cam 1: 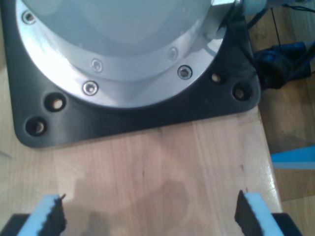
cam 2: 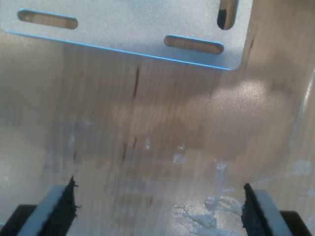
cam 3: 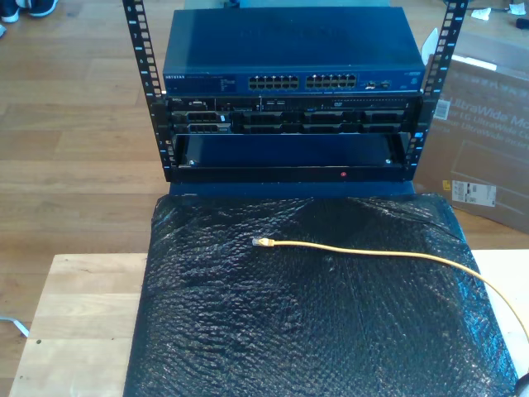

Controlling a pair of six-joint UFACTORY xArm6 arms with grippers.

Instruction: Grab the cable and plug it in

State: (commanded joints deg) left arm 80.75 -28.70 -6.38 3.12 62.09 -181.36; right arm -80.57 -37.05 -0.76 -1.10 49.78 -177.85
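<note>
Lying across a crinkled black sheet (cam 3: 314, 331) that covers the bench (cam 3: 74, 322), the yellow cable (cam 3: 372, 251) runs from the exterior view's right edge toward the middle, its small clear plug (cam 3: 262, 241) resting free on the sheet at the cable's tip, well short of the rack. Bare light wood shows at the exterior view's left beside the sheet.

Beyond the sheet stands a black rack (cam 3: 289, 99) on the wooden floor (cam 3: 74, 107). A blue switch (cam 3: 289, 58) with two banks of ports (cam 3: 304, 82) sits at its top, darker units are stacked beneath it, and a small red light (cam 3: 344, 174) glows on the lowest front panel. A cardboard box (cam 3: 488, 141) stands at the exterior view's right of the rack.

In the first wrist view, the first gripper (cam 1: 150, 214) hangs over bare wood with its jaws wide apart and nothing between them; its blue-backed black pads (cam 1: 54, 214) frame a round metal flange (cam 1: 123, 49) bolted to a black base plate (cam 1: 147, 115).

In the second wrist view, the second gripper (cam 2: 157, 209) is likewise spread and empty above scuffed wood, facing a slotted metal plate (cam 2: 123, 24).
</note>
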